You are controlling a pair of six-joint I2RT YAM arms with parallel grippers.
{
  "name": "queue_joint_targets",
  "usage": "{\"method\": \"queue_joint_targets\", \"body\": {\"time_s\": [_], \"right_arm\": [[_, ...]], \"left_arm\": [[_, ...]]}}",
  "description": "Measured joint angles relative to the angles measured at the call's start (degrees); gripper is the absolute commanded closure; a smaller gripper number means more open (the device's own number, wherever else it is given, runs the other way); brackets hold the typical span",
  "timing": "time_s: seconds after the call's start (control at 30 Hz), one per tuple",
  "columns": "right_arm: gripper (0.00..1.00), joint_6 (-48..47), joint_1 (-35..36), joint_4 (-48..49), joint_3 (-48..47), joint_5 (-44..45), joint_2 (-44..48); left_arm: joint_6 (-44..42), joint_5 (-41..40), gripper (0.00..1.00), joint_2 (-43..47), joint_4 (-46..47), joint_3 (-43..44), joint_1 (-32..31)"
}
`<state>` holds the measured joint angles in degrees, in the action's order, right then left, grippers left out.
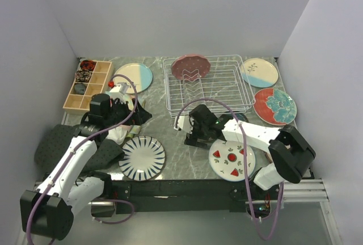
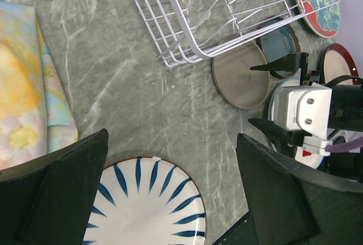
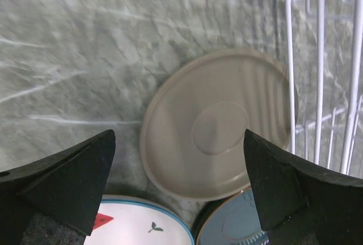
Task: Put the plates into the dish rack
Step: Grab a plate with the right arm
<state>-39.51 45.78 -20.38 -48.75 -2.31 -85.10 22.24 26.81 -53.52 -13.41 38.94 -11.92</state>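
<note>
Grey marbled counter [image 1: 173, 143]. Wooden compartmented box [image 1: 87, 85] at far left corner, small dark and red items in its far compartments. Pastel floral cloth [image 2: 22, 86] near left edge. Dark grey dotted mat [image 1: 54, 143] at near left corner.

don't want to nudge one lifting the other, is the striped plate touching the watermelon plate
Apart. The top view shows bare marble table between the striped plate and the watermelon plate.

Your top view looks steeply down from the near side, rack [image 1: 227, 86] at far middle. Your left wrist looks down on the rack's near corner. Your right wrist hangs close over the taupe plate [image 3: 218, 123] beside it, which both wrist views share.
</note>
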Motion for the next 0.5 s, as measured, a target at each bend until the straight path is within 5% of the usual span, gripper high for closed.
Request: {"method": "queue_joint_targets", "body": {"time_s": [0.27,0.5], "right_arm": [[0.26,1.01,0.39,0.44,0.35,2.27,-2.69],[0.60,1.62,2.12,-1.33,-1.14,0.94,-6.62]], "left_arm": [[0.04,-1.03,0.01,-0.33,-1.11,0.31,0.00],[0.24,-0.66,0.01,-0.66,-1.07,0.31,0.00]]}}
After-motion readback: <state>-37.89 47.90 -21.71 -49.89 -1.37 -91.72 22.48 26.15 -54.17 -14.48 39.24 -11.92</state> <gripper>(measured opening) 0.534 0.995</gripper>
